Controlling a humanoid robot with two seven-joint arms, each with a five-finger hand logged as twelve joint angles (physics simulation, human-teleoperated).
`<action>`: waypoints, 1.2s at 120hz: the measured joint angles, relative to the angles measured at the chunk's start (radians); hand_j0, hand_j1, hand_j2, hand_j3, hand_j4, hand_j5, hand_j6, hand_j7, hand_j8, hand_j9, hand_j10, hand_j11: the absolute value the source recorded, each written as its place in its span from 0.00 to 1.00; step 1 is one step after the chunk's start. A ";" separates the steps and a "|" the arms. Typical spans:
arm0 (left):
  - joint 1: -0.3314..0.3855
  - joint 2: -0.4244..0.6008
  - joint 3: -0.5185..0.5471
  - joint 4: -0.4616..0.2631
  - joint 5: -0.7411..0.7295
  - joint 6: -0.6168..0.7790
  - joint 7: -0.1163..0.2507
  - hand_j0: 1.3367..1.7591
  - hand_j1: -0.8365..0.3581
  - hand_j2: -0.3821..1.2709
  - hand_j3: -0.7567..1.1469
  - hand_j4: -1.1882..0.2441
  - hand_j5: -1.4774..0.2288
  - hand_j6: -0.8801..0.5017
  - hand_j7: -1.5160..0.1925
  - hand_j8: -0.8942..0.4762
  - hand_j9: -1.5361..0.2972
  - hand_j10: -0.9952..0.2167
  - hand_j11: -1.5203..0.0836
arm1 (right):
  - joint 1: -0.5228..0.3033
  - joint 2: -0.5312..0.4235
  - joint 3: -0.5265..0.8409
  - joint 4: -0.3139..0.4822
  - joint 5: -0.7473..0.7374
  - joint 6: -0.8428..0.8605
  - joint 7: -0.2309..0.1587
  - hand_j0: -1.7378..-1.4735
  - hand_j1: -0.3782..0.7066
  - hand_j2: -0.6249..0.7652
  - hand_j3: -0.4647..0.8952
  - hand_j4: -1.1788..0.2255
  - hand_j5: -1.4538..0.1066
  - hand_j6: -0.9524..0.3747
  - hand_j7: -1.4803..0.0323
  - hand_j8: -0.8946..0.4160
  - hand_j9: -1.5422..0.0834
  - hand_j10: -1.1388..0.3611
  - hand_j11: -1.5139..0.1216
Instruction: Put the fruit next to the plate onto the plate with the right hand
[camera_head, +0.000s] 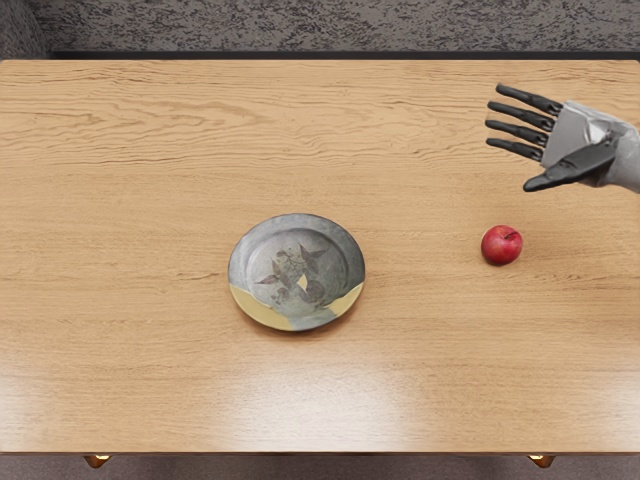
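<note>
A small red apple lies on the wooden table to the right of a round grey plate with a dark leaf pattern and a yellow patch at its lower rim. Nothing rests on the plate. My right hand comes in from the right edge, above and slightly right of the apple, well apart from it. Its fingers are spread and point left, with the thumb below them; it holds nothing.
The wooden table spans the whole view, with its far edge against a dark speckled wall and its near edge at the bottom. Bare wood lies between the apple and the plate.
</note>
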 joint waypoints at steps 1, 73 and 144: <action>0.001 0.000 0.000 0.000 0.000 0.000 0.000 0.76 0.76 0.26 0.40 0.67 0.69 0.47 0.71 0.48 0.67 0.63 0.76 | 0.000 0.000 -0.001 0.000 0.000 0.000 0.000 0.30 0.07 0.45 0.34 0.82 0.90 0.69 0.95 0.66 0.92 0.74 0.90; 0.001 0.000 0.000 0.000 0.000 0.000 0.000 0.76 0.76 0.26 0.40 0.67 0.69 0.47 0.71 0.48 0.67 0.63 0.76 | -0.005 -0.125 0.075 0.326 -0.625 -0.193 -0.124 0.30 0.07 0.45 0.34 0.81 0.90 0.69 0.95 0.65 0.92 0.73 0.89; 0.001 0.000 0.000 0.000 0.000 0.000 0.000 0.76 0.76 0.26 0.40 0.67 0.69 0.47 0.71 0.48 0.67 0.63 0.76 | 0.007 -0.002 0.014 0.380 -0.849 -0.605 -0.605 0.30 0.07 0.45 0.34 0.81 0.90 0.68 0.95 0.65 0.92 0.73 0.90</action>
